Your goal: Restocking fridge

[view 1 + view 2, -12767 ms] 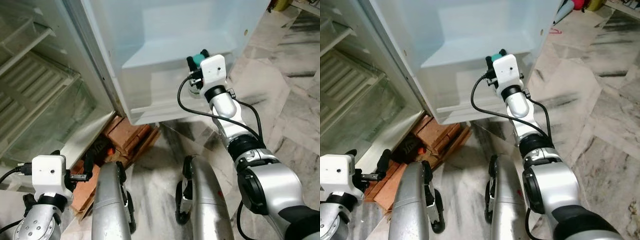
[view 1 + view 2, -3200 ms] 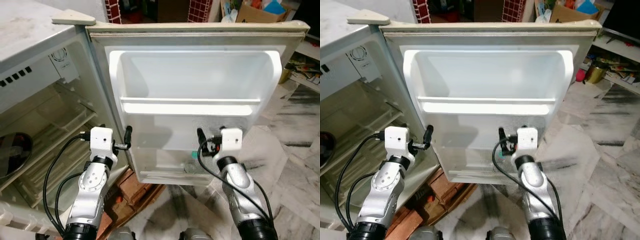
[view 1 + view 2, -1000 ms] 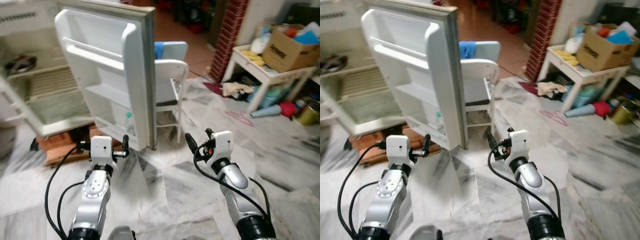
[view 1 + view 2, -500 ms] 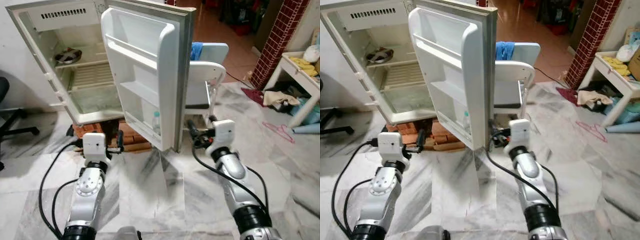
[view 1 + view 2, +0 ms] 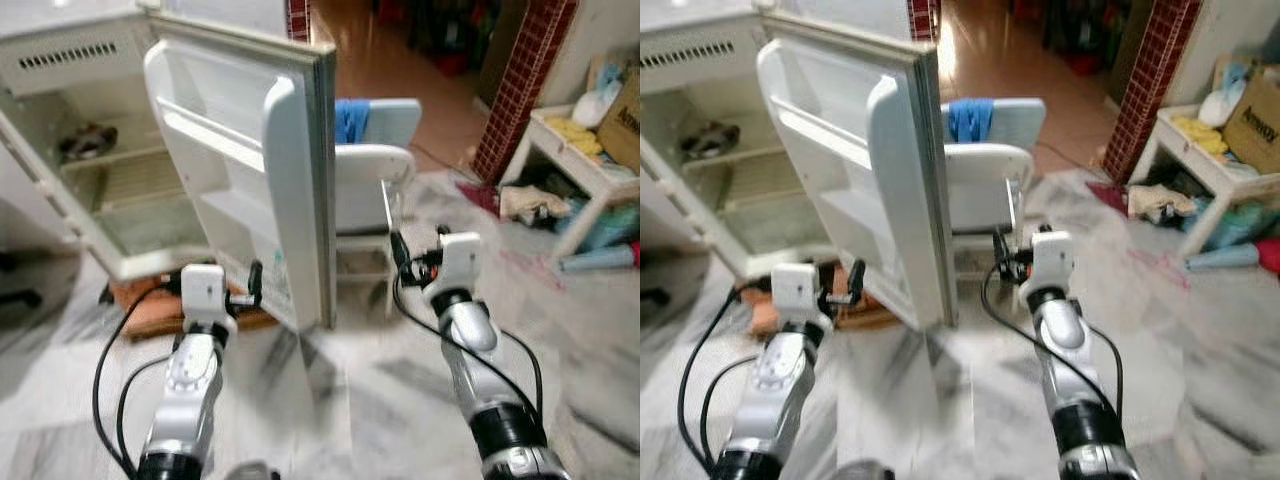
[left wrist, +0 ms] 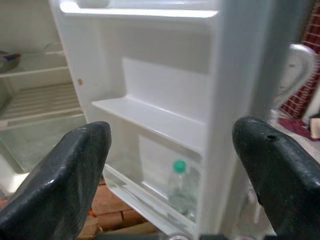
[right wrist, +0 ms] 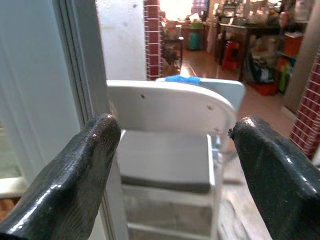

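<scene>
The fridge (image 5: pixel 90 190) stands open, its door (image 5: pixel 250 180) swung wide toward the robot. One clear water bottle with a green cap (image 6: pixel 178 186) sits in the lowest door shelf (image 6: pixel 150 200), and a dark dish (image 5: pixel 80 142) rests on an upper rack inside. Both arms are raised in front of the body. The left tool (image 5: pixel 254 283) is released and empty, just beside the door's inner face; the right tool (image 5: pixel 400 256) is likewise spread and empty, pointing at the white chair (image 5: pixel 985 175) behind the door's edge (a blue cloth (image 5: pixel 970 115) hangs over its back).

The likely trouble is a collision: the head views are blurred, which suggests the robot is in motion, and a tool so near the door could knock it or clip the shelf. The chair also crowds the right arm.

Readable writing is scarce: a cardboard box (image 5: pixel 1252 110) on the white desk (image 5: pixel 1200 160) at right carries dark lettering, too cut off and soft to read.
</scene>
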Controlling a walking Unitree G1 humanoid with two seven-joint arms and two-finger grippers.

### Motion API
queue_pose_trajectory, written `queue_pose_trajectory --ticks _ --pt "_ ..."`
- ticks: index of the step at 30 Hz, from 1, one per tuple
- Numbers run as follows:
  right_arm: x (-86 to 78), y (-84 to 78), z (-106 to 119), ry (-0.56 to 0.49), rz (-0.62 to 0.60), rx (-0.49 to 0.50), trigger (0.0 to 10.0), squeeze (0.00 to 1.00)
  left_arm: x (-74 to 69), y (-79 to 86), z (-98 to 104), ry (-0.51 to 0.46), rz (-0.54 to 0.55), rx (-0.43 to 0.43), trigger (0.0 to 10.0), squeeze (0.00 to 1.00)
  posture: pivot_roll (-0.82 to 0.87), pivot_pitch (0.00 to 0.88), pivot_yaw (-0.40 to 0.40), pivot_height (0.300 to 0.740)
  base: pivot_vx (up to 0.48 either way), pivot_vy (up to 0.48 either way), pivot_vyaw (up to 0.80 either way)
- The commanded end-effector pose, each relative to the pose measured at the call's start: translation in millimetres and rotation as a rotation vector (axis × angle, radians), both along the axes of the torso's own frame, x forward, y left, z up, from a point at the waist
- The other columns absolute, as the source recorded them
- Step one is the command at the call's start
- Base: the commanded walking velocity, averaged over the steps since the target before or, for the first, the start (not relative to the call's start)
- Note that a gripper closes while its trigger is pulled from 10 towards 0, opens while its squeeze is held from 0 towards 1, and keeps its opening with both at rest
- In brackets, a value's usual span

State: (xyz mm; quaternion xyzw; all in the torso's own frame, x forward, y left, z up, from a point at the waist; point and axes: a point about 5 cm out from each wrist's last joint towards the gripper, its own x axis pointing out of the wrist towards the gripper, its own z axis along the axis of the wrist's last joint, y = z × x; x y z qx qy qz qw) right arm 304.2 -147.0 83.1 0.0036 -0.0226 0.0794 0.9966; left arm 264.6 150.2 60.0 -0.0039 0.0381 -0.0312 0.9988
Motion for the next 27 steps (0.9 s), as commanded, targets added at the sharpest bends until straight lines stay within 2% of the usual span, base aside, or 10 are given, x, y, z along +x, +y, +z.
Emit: queue_pose_trajectory --ticks 1,7,9,12,15,21,27 --pt "3.7 6.6 6.0 -0.022 0.018 0.005 10.0 0.00 1.8 5.6 1.4 -0.001 0.019 0.023 10.0 0.00 -0.02 0.000 0.026 0.740 0.458 0.000 0.00" --pt "4.4 5.7 6.1 -0.022 0.017 -0.004 10.0 0.00 1.3 5.7 -0.8 0.015 0.039 0.021 10.0 0.00 -0.02 0.000 0.017 0.740 0.040 0.000 0.00" --pt "4.8 10.0 7.8 -0.031 0.061 0.004 10.0 0.00 0.2 6.8 -1.0 0.014 0.050 0.019 10.0 0.00 -0.02 0.000 0.015 0.740 0.000 0.000 0.00" --pt "6.5 13.6 10.3 -0.047 0.084 -0.028 10.0 0.00 -1.3 8.5 -2.0 0.024 0.067 0.014 10.0 0.00 -0.01 0.000 0.009 0.740 0.000 0.000 0.75" --pt "10.6 15.2 12.1 -0.047 0.084 -0.022 10.0 0.00 -3.1 7.6 -6.9 0.069 0.085 -0.048 10.0 0.00 0.00 0.000 0.006 0.740 0.000 0.000 0.76" --pt "19.2 16.6 18.6 -0.057 0.093 -0.008 10.0 0.00 -6.9 3.3 -7.6 0.064 0.072 -0.036 10.0 0.00 0.00 0.000 0.004 0.740 0.000 0.000 0.76" --pt "33.1 17.0 29.3 -0.077 0.089 -0.020 10.0 0.00 -29.5 16.3 -10.6 0.070 0.063 0.021 10.0 0.00 0.02 0.000 -0.001 0.740 0.000 0.000 0.70"
